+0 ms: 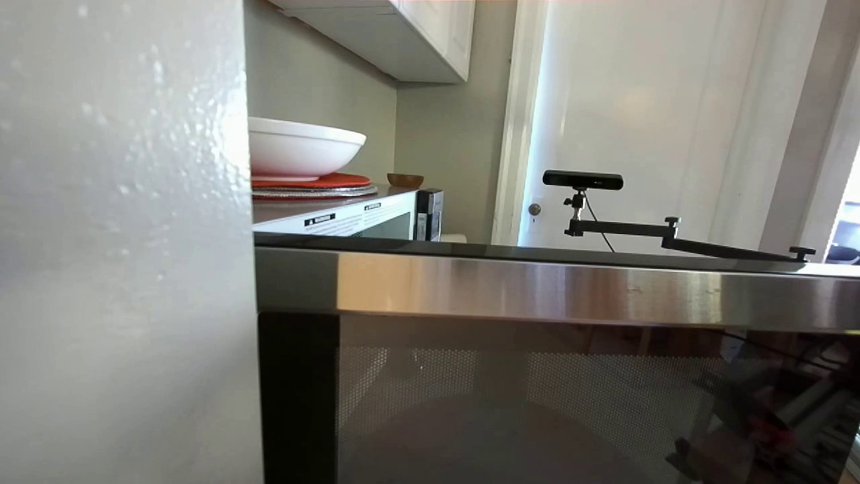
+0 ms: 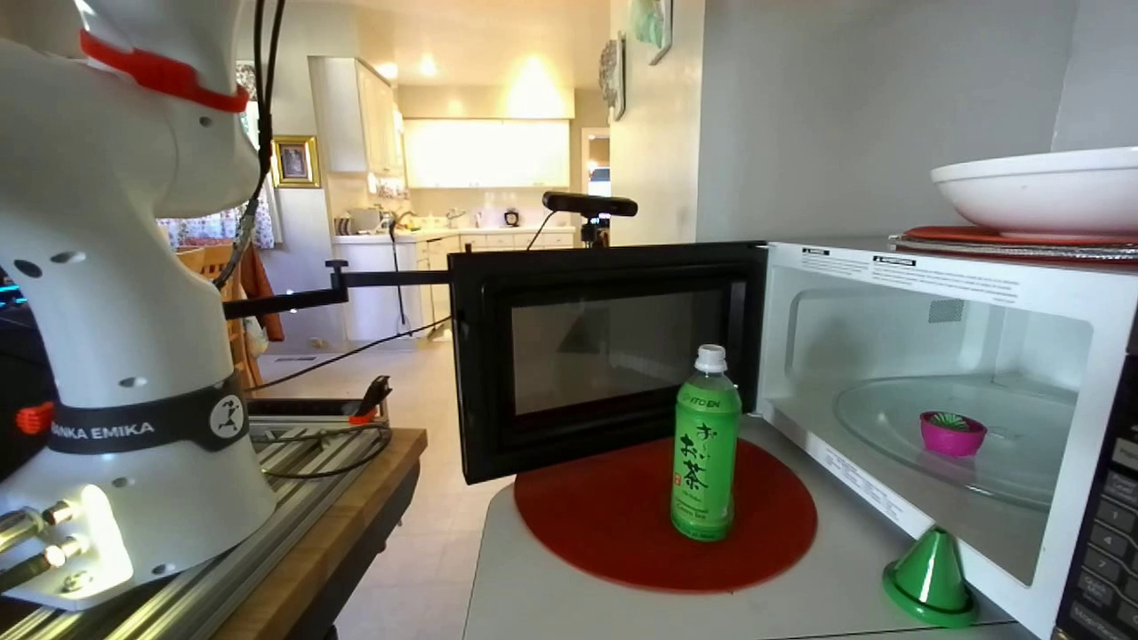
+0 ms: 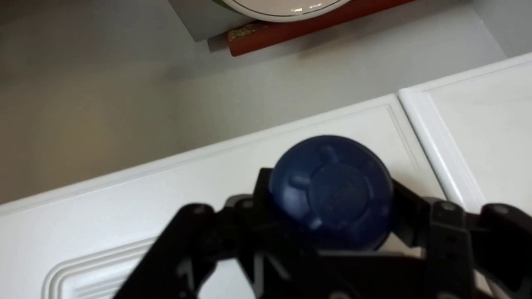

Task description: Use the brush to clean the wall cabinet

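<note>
Holds 1 apparent brush (image 3: 332, 189), blue, round-ended, in gripper (image 3: 331, 195); probably wants light, even strokes across wall cabinet (image 1: 411, 39).

Microwave (image 2: 898, 342) in both exterior views — wrist view faces cabinet (image 3: 208, 174), seemingly close.

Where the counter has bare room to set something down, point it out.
In an exterior view, the counter is bare between mat and cone, and along the mat's near edge. Crowded: the mat, where the bottle stands before the open door, and between cone and microwave.
</note>
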Tool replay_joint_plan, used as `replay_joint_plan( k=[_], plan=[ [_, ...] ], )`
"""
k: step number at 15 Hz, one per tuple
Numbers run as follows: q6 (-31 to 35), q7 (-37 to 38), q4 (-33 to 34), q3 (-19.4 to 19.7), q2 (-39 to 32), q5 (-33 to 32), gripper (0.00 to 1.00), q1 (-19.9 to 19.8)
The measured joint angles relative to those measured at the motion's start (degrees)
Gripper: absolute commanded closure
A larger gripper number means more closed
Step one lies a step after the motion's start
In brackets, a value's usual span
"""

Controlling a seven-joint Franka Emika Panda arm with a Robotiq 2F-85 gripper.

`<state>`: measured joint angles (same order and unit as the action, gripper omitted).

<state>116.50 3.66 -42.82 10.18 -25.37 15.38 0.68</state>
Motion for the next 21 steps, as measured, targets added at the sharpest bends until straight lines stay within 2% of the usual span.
replay_joint_plan(
  k=[7,10,14,21],
  plan=[
    [-0.56,0.00,0.02,-2.29,0.22,-0.02,0.65,4.15],
    [-0.62,0.00,0.00,-2.30,0.16,-0.04,0.65,4.55],
    [-0.78,0.00,0.01,-1.83,0.32,-0.03,0.65,3.36],
    [-0.40,0.00,-0.06,0.11,0.81,-0.04,0.65,-1.65]
  ],
)
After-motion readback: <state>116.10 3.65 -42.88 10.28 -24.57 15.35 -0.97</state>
